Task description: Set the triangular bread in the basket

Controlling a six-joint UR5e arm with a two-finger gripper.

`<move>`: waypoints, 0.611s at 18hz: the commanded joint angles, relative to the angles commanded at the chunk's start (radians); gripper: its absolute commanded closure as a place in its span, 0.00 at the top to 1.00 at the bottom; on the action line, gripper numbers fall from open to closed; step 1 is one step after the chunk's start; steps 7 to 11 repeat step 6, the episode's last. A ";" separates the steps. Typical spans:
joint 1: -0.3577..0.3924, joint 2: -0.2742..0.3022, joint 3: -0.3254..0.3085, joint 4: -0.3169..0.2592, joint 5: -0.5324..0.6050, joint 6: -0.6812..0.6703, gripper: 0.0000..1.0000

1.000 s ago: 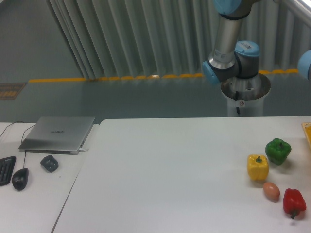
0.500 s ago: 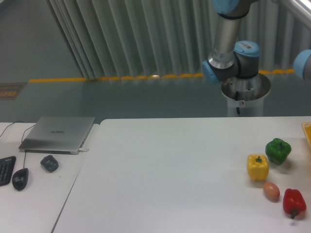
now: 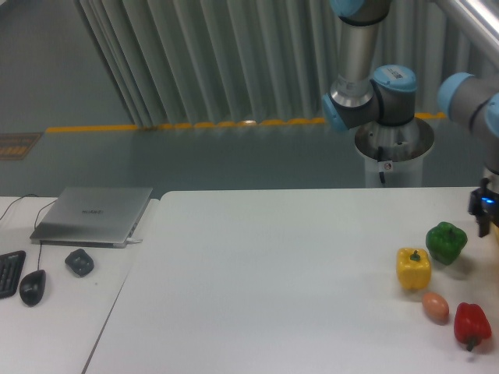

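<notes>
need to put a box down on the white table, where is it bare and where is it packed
The white table is bare across its left and middle, from its left edge to the yellow bell pepper. The right end is crowded: yellow pepper, green bell pepper, egg and red bell pepper sit close together, with the gripper at the right edge.

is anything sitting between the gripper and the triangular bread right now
Cannot be settled: no triangular bread shows in this view. The gripper is only partly visible at the right edge, above the green pepper. The yellow pepper, egg and red pepper lie nearby. The basket is not visible now either.
</notes>
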 joint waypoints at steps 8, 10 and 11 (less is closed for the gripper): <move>-0.020 0.002 0.000 -0.002 0.003 -0.039 1.00; -0.020 0.002 0.000 -0.002 0.003 -0.039 1.00; -0.020 0.002 0.000 -0.002 0.003 -0.039 1.00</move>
